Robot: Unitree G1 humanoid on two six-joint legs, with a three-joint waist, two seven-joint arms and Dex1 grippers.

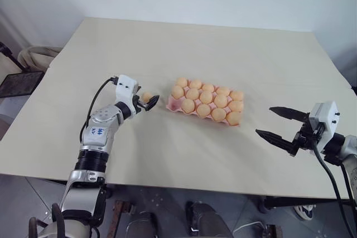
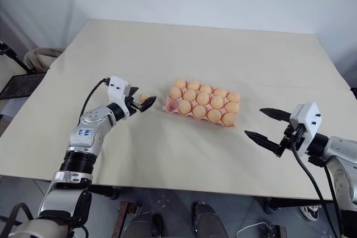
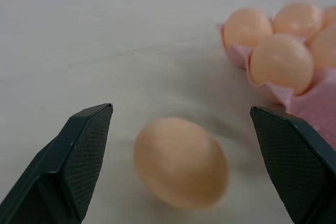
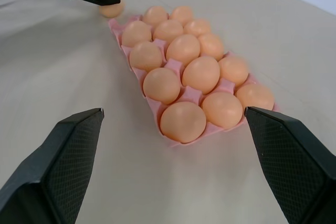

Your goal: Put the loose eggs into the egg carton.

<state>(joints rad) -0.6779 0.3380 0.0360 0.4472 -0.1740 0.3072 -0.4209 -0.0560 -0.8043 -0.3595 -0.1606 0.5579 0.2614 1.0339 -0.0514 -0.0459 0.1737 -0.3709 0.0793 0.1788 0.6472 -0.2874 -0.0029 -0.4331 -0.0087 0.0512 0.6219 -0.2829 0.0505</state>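
Wide pale table, bare around the work area. Egg carton lies near its middle, pink, set slightly askew; cups filled with eggs except one at the corner nearest the left gripper, where pink shows.

Right gripper hovers off the carton's right end, well apart from it, fingers spread wide, nothing between them.

Left gripper sits just beside the carton's left end, fingers wide apart either side of one loose egg, which rests on the table. Contact not discernible. Nothing stands between egg and carton.
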